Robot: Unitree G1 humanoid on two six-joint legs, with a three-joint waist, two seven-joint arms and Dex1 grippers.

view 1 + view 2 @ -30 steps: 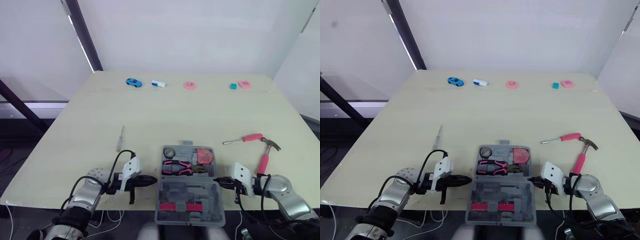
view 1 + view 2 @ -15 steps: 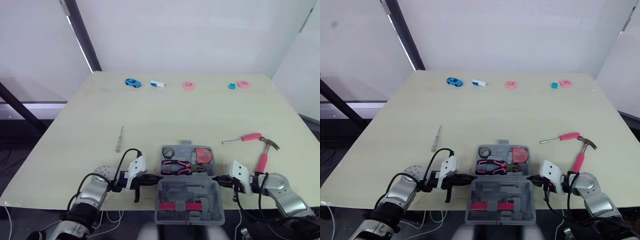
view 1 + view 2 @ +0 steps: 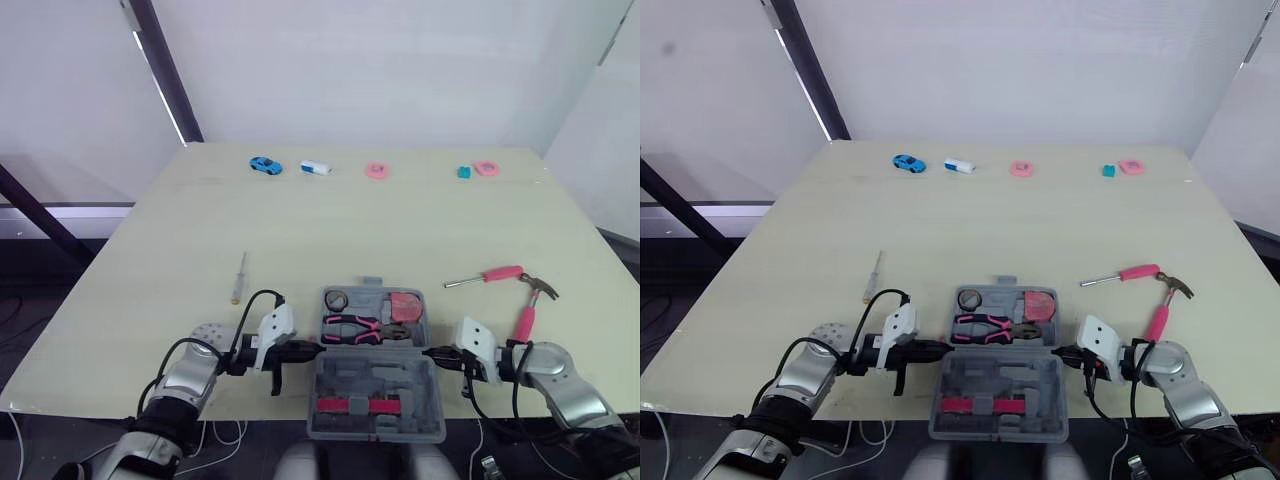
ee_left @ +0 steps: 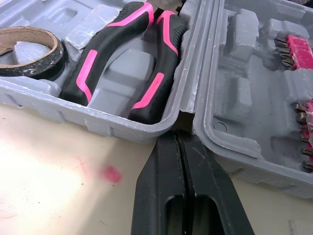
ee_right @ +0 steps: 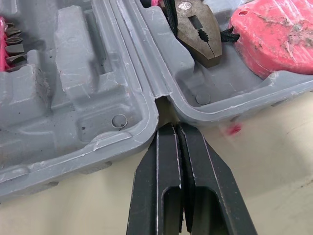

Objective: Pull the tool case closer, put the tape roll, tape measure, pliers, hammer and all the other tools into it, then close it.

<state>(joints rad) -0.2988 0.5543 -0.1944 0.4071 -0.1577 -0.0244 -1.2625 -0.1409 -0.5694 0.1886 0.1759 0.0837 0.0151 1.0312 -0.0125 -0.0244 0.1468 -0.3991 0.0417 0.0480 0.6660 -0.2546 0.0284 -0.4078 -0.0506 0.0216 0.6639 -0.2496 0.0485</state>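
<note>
The grey tool case (image 3: pixel 372 384) lies open at the table's near edge. Its far half holds the tape roll (image 4: pixel 28 47), the pink-and-black pliers (image 4: pixel 133 62) and the red tape measure (image 5: pixel 275 33). A pink bit strip (image 3: pixel 350 405) sits in the near half. My left gripper (image 4: pixel 177 133) is shut, its tip in the hinge notch on the case's left side. My right gripper (image 5: pixel 172 126) is shut too, with its tip at the hinge notch on the right side. The pink-handled hammer (image 3: pixel 529 311) and a pink screwdriver (image 3: pixel 486 277) lie on the table right of the case.
A thin screwdriver (image 3: pixel 239 276) lies left of the case. Along the far edge sit a blue toy car (image 3: pixel 265 165), a white and blue piece (image 3: pixel 315 168), a pink ring (image 3: pixel 377 171), a teal block (image 3: pixel 465 172) and another pink piece (image 3: pixel 487 167).
My left gripper has slid right until its tip meets the case's left hinge notch. The right gripper has edged slightly inward to the right notch.
</note>
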